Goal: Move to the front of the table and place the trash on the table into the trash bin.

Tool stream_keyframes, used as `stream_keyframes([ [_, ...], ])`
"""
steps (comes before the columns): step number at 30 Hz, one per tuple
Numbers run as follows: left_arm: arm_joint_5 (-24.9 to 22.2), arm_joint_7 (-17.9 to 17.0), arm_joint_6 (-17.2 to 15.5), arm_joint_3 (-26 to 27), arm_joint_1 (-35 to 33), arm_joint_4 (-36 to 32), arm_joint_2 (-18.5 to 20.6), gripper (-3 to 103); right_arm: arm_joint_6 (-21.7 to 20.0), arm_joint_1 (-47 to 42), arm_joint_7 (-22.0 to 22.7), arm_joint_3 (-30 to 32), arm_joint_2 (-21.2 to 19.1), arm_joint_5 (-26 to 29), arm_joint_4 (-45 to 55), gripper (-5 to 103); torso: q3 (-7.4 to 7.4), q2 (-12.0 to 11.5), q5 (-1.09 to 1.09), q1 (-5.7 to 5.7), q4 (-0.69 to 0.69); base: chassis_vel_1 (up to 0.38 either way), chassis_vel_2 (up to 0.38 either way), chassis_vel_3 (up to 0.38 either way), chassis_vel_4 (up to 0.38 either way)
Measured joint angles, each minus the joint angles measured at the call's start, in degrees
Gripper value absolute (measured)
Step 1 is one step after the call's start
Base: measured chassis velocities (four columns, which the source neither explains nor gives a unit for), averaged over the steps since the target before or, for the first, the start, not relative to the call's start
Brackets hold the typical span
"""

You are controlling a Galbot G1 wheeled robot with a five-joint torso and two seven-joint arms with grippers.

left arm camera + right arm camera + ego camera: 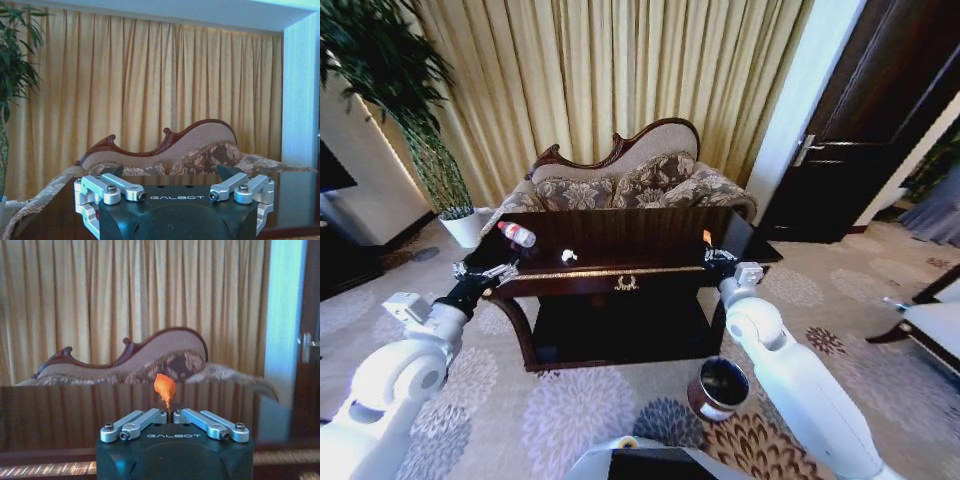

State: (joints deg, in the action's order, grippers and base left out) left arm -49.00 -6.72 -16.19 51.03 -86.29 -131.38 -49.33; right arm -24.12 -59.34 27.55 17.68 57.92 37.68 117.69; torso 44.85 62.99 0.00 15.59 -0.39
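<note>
Right gripper (170, 416) pinches orange scrap (165, 387) by its tip; could slip before the bin (720, 388), 5 o'clock of table (620, 272). Left gripper (172, 192) wide, empty.

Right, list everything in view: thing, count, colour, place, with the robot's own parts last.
table: one, dark glossy wood with gold trim, centre, before the robot.
plastic bottle: one, clear with red cap, lying on the table's left end.
white scrap: one, crumpled, on the table left of centre.
orange scrap: one, at the table's right end, pinched in the right pincer.
trash bin: one, dark brown, on the carpet, front right of the table.
sofa: one, floral with carved wood frame, behind the table.
curtains: beige, along the back wall.
potted plant: one, green, far left.
door: one, dark, right.
left pincer: open, at the table's left edge.
right pincer: shut on the orange scrap.
</note>
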Motion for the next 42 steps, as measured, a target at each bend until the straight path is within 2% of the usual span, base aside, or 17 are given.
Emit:
stream_keyframes([
  [6,0.0,0.0,0.0,0.7,-0.7,-0.7,-0.3,100,-2.8,-4.8,-1.1,2.1,1.1,-0.4,-2.8,2,0.01,0.0,0.00,0.02,0.00,0.022,-0.036,-0.035,0.036],
  [9,0.0,0.0,0.0,0.8,-0.8,-1.0,-0.5,100,-4.1,-7.3,-3.2,3.0,2.2,-0.8,-7.5,2,0.06,-0.1,0.00,0.11,-0.02,-0.028,0.036,0.030,-0.028],
  [11,-0.1,0.0,0.1,1.3,-1.1,-1.2,-0.7,100,-5.4,-8.6,-4.4,4.0,3.6,-0.6,-14.2,2,0.06,-0.1,0.01,0.12,-0.03,-0.044,0.050,0.048,-0.050],
  [13,-0.4,0.0,0.1,2.1,-1.2,-1.2,-0.7,100,-6.7,-9.0,-4.9,4.7,4.8,-0.5,-19.4,2,0.05,-0.1,0.02,0.12,-0.01,0.000,0.000,0.000,0.000],
  [17,-0.7,0.0,0.1,2.7,-1.2,-1.1,-0.6,100,-7.7,-9.2,-5.3,4.9,5.8,-1.1,-23.4,2,0.03,-0.1,0.01,0.06,-0.02,0.000,0.000,0.000,0.000],
  [22,-0.9,0.1,0.2,2.6,-0.6,-0.9,-0.8,100,-9.2,-7.9,-4.9,4.5,8.2,-5.3,-31.5,2,0.01,0.0,0.00,0.04,0.00,0.000,0.000,0.000,0.000],
  [23,-0.9,0.2,0.3,2.4,-0.5,-0.9,-0.9,100,-8.3,-7.1,-4.7,4.1,8.9,-7.5,-35.1,2,0.02,0.0,-0.01,0.04,0.00,0.000,0.000,0.000,0.000],
  [28,-0.9,0.2,0.4,2.2,-0.4,-1.0,-1.0,100,-6.3,-5.6,-4.8,4.1,10.9,-11.9,-42.2,1,0.03,0.0,0.01,0.06,-0.02,0.000,0.000,0.000,0.000],
  [31,-1.1,0.4,0.6,2.3,0.1,-0.7,-0.6,100,-2.1,-3.4,-5.5,4.3,13.1,-18.3,-51.0,1,0.02,0.0,0.00,0.05,0.00,0.000,0.000,0.000,0.000],
  [37,-1.7,0.4,0.6,2.5,0.3,-1.2,-0.1,100,1.9,-0.1,-4.7,5.2,16.0,-23.9,-61.2,1,0.03,0.0,0.01,0.06,-0.01,0.000,0.000,0.000,0.000],
  [39,-1.7,0.4,0.6,2.6,0.0,-1.3,-0.1,100,2.4,0.4,-4.6,5.4,16.3,-24.7,-62.3,-2,0.03,0.0,0.01,0.06,-0.01,0.000,0.000,0.000,0.000],
  [41,-1.7,0.5,0.6,2.9,-0.5,-1.4,-0.1,100,2.8,0.7,-4.9,5.6,16.4,-26.3,-63.0,7,0.03,0.0,0.00,0.06,0.00,0.000,0.000,0.000,0.000],
  [42,-1.7,0.5,0.6,2.9,-0.5,-1.4,-0.1,100,2.8,0.7,-4.9,5.6,16.4,-26.3,-63.0,7,0.03,0.0,0.00,0.06,0.00,0.000,0.000,0.000,0.000],
])
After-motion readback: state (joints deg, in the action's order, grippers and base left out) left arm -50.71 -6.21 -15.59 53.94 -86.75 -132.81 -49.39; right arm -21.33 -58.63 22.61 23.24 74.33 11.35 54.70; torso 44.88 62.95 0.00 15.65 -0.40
